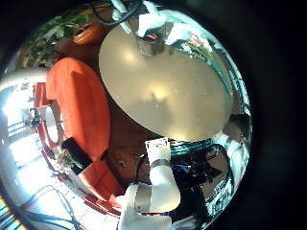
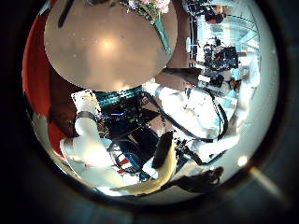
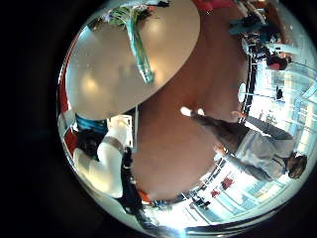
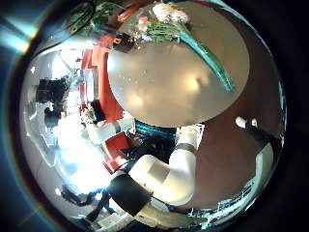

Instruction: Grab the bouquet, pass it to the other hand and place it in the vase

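Note:
With no outside view, I see the scene only from the palms. The bouquet (image 4: 170,21) lies on the round table (image 4: 164,87), flower heads near the table's far rim and its long stems (image 4: 214,60) reaching across the top. It also shows in the right little finger side view as the bouquet (image 3: 137,40), and its stems (image 2: 163,35) show from the left palm. A dark, see-through upright vase (image 1: 151,40) stands on the table (image 1: 168,91) near its rim, close to parts of my left hand (image 1: 132,11). No fingers are on the bouquet. Both palms are well above the table.
A curved upholstered seat (image 1: 77,96) runs beside the table. A white robot arm (image 1: 153,192) stands at the table's edge, and is seen again as the arm (image 4: 174,169). Bare floor (image 3: 198,89) lies around the table.

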`<action>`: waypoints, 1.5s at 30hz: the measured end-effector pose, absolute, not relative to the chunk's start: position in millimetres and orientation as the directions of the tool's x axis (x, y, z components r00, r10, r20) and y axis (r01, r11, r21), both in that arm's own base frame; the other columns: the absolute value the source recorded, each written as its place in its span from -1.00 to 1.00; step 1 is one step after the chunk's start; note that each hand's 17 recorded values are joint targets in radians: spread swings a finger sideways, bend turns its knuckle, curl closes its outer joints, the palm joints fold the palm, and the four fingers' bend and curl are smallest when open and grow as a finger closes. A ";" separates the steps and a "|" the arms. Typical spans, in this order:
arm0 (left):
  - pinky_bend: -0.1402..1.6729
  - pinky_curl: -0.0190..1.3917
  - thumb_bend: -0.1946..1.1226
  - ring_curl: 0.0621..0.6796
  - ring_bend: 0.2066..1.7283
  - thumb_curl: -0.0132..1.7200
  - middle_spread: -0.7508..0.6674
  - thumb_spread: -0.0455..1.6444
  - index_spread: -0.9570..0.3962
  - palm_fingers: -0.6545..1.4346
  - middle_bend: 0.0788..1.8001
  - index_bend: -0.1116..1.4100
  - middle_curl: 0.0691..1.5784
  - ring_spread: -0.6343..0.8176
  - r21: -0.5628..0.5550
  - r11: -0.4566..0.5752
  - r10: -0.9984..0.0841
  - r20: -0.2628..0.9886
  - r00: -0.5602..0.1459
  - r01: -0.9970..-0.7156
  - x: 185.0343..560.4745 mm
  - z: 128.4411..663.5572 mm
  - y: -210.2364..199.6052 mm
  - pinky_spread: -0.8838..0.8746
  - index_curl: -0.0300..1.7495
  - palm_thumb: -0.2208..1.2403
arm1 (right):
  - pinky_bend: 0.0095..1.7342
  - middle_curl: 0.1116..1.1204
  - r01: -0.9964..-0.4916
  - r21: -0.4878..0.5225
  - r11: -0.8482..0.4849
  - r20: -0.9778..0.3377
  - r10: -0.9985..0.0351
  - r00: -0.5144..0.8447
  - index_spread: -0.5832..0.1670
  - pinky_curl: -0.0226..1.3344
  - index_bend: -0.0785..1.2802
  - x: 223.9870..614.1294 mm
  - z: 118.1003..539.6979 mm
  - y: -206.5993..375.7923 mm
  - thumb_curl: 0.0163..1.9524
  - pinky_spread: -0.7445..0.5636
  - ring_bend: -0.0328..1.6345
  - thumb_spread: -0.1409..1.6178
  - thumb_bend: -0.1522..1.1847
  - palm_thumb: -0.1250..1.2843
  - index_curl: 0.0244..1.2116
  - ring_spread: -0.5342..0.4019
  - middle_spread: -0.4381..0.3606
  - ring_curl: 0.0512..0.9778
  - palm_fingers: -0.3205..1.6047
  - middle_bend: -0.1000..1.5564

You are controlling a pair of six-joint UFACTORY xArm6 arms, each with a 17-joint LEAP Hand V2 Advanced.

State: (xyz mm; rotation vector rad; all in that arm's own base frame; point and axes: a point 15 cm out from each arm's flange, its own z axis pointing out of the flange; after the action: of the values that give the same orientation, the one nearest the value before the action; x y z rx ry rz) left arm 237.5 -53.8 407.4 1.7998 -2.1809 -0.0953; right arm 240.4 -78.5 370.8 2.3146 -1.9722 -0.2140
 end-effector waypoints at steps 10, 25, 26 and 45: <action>-0.61 -0.54 -0.73 -0.62 -0.63 -0.65 0.66 0.32 0.49 -0.33 -0.87 -0.63 -0.67 0.65 0.232 0.202 -0.951 0.279 -0.134 -0.951 239.0 411.1 -68.8 0.64 -0.59 -0.52 | -0.51 -0.50 -0.973 0.173 -0.150 -0.063 -0.988 0.141 -0.51 -0.66 -0.65 241.4 362.2 -98.6 -0.76 0.67 -0.44 0.40 -0.81 -0.79 -0.56 0.35 -0.01 -0.65 -0.45 -0.61; -0.63 -0.53 -0.73 -0.60 -0.66 -0.64 0.65 0.36 0.47 -0.32 -0.88 -0.62 -0.68 0.63 0.261 0.290 -0.952 0.178 -0.249 -0.921 230.7 404.1 -76.6 0.63 -0.59 -0.46 | -0.57 -0.51 -0.979 0.187 -0.079 -0.083 -0.994 0.064 -0.41 -0.65 -0.62 234.2 357.5 -126.8 -0.76 0.68 -0.39 0.41 -0.80 -0.78 -0.52 0.28 0.04 -0.63 -0.31 -0.61; -0.62 -0.53 -0.73 -0.60 -0.66 -0.64 0.65 0.36 0.47 -0.32 -0.88 -0.62 -0.68 0.63 0.267 0.297 -0.952 0.162 -0.261 -0.917 231.5 402.8 -75.9 0.64 -0.59 -0.46 | -0.58 -0.51 -0.979 0.188 -0.076 -0.084 -0.995 0.061 -0.41 -0.65 -0.62 234.6 357.4 -127.4 -0.76 0.68 -0.38 0.41 -0.80 -0.78 -0.52 0.27 0.04 -0.63 -0.31 -0.61; -0.61 -0.52 -0.73 -0.56 -0.68 -0.64 0.64 0.40 0.45 -0.30 -0.87 -0.62 -0.69 0.63 0.185 0.457 -0.889 0.132 -0.439 -0.870 249.0 405.4 -106.4 0.62 -0.59 -0.40 | -0.52 -0.46 -0.944 0.325 0.056 -0.123 -0.987 -0.101 -0.23 -0.65 -0.65 279.3 306.2 -145.2 -0.72 0.59 -0.14 0.42 -0.79 -0.48 -0.56 0.03 -0.02 -0.55 -0.23 -0.52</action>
State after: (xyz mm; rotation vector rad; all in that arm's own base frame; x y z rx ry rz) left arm 249.0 -106.4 405.4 1.5294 -2.4962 -0.1324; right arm 279.3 -145.2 306.2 2.0123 -2.1822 -0.4944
